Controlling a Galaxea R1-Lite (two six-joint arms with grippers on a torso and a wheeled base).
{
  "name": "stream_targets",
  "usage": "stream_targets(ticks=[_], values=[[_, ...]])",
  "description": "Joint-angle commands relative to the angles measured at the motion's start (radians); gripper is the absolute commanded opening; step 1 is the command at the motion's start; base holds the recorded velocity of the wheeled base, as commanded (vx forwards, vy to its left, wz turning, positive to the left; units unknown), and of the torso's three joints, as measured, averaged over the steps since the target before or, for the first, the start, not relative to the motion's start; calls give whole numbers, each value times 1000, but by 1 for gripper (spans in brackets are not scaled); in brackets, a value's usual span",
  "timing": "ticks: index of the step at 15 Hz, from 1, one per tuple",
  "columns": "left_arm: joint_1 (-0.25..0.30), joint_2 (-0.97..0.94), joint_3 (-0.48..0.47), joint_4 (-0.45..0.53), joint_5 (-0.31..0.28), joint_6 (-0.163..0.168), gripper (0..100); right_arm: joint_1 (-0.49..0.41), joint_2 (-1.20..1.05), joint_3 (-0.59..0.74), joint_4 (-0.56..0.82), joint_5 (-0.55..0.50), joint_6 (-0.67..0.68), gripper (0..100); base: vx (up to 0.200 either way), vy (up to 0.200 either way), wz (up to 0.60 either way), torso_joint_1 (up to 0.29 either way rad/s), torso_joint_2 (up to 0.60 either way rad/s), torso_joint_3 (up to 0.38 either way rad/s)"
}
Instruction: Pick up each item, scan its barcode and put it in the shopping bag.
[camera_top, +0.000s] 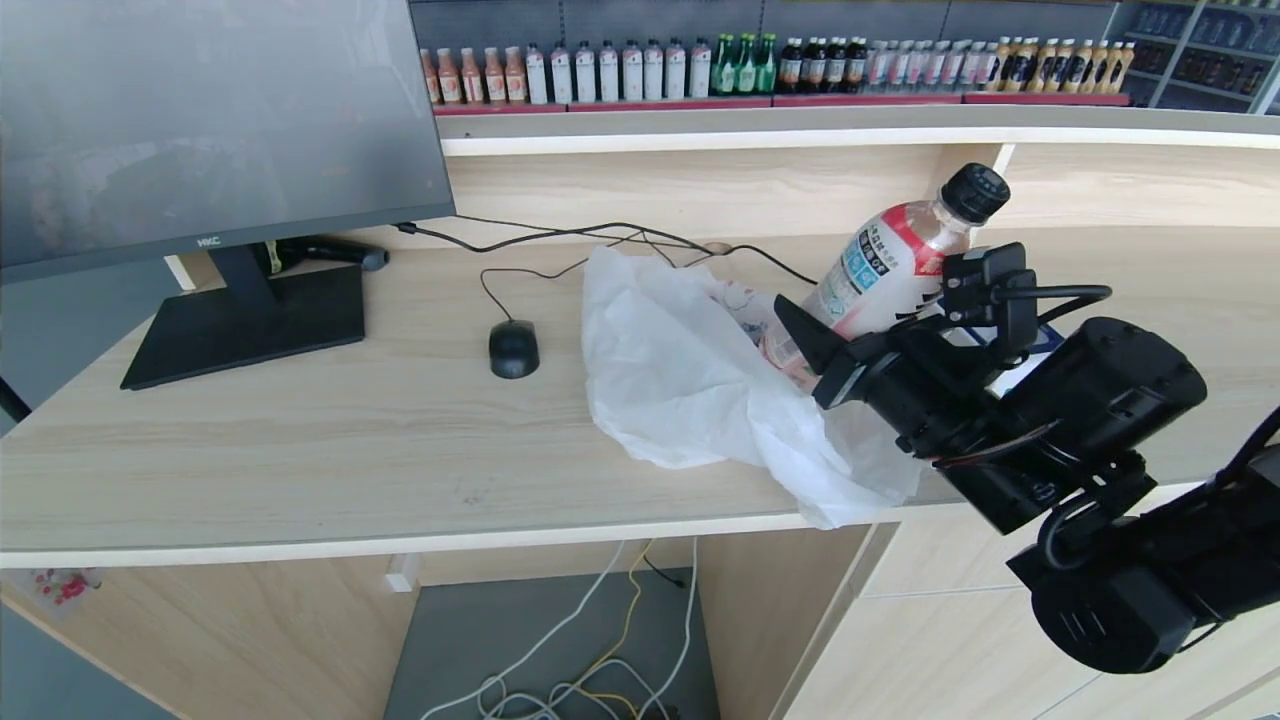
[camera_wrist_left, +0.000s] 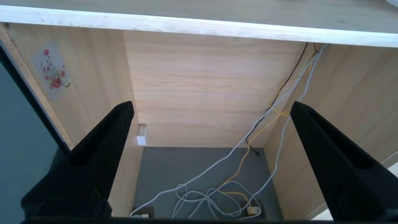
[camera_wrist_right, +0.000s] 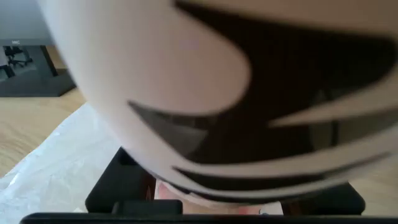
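Left fingers (camera_wrist_left: 106, 155): spread wide, holding nothing, parked below the front edge of the tabletop (camera_top: 350, 440), with loose cables (camera_wrist_left: 199, 199) lying beyond and beneath them. Right fingers (camera_top: 815, 345): closed on the lower body of the bottle (camera_top: 890, 260), which hangs clear of the tabletop. The bottle's long axis is tilted, not upright. The black cap rises out of the fingers, up, away from the robot and toward its right. The base end projects a little from the other side of the fingers, down toward the bag (camera_top: 680, 380). In the right wrist view the bottle's label crowds close over the fingers, with the bag beneath. The bag lies crumpled on the tabletop just below and to the left of the right fingers, one corner draped over the front edge; whether its mouth is open cannot be told. Step in hand, as a judgement: the item is picked and held between pick-up and bagging; whether its barcode has been read cannot be told. Next move: if unscanned, turn the barcode toward the reader. A dark object (camera_top: 320, 252) far to the left of the fingers, behind the monitor (camera_top: 220, 110) stand, may be that reader, but this is not certain. Then lower the bottle base first into the bag. This calls for a located opening, since the limp film may fold under the base.
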Motion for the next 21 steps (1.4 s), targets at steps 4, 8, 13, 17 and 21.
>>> stream_targets(ticks=[4, 8, 13, 17, 21], values=[[0, 0, 0, 0, 0, 0, 100, -7, -85, 35, -9, 3, 0, 0, 0, 0, 0, 0, 0, 0], [0, 0, 0, 0, 0, 0, 100, -7, -99, 88, -9, 3, -6, 0, 0, 0, 0, 0, 0, 0], [0, 0, 0, 0, 0, 0, 100, -7, -36, 101, -9, 3, -17, 0, 0, 0, 0, 0, 0, 0], [0, 0, 0, 0, 0, 0, 100, -7, -31, 122, -9, 3, -23, 0, 0, 0, 0, 0, 0, 0], [0, 0, 0, 0, 0, 0, 100, -44, -14, 142, -9, -2, -38, 0, 0, 0, 0, 0, 0, 0]])
